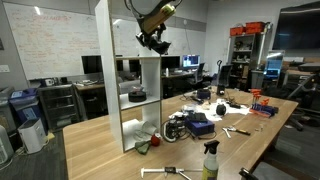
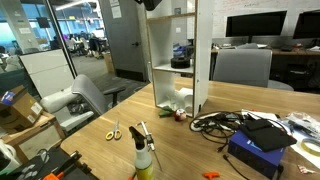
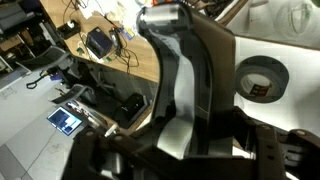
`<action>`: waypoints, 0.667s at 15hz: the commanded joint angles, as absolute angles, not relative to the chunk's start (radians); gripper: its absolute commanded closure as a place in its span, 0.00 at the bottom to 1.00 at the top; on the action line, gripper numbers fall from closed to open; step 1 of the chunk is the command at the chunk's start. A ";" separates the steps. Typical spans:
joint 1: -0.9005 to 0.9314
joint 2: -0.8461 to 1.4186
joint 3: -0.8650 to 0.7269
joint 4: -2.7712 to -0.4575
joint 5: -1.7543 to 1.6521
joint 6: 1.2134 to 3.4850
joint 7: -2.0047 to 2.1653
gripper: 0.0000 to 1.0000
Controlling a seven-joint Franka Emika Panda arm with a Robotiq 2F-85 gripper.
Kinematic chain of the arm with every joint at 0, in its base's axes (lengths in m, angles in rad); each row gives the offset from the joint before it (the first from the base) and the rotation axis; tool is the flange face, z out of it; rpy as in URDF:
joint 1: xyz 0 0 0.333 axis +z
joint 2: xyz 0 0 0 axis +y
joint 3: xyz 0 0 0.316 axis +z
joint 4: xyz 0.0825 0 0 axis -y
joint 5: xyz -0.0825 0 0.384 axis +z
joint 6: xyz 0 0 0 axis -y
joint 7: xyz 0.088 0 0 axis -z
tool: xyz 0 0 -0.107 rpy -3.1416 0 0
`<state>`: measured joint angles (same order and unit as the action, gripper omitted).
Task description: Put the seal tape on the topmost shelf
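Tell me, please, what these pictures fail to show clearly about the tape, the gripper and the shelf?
- Seal tape: clear only in the wrist view; small in both exterior views.
- Gripper: small and dark in an exterior view, cut by the top edge in an exterior view, blurred in the wrist view; open or shut unclear.
- Shelving unit: top cut off by the frame edge, so the tape's board is uncertain.

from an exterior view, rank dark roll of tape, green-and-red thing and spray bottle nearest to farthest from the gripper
From the gripper, high in an exterior view:
1. dark roll of tape, on the middle shelf below it
2. green-and-red thing, on the table under that shelf
3. spray bottle, near the table's front edge
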<state>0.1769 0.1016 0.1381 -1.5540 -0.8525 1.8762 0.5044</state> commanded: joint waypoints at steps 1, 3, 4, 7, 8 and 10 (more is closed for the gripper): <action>0.171 0.209 0.110 -1.422 -0.944 1.975 0.531 0.60; 0.173 0.272 0.089 -1.365 -0.974 2.030 0.553 0.60; 0.177 0.307 0.076 -1.333 -0.999 2.055 0.566 0.60; 0.176 0.407 0.054 -1.229 -1.057 2.110 0.579 0.60; 0.178 0.439 0.047 -1.191 -1.072 2.118 0.581 0.60; 0.184 0.481 0.038 -1.143 -1.099 2.125 0.593 0.60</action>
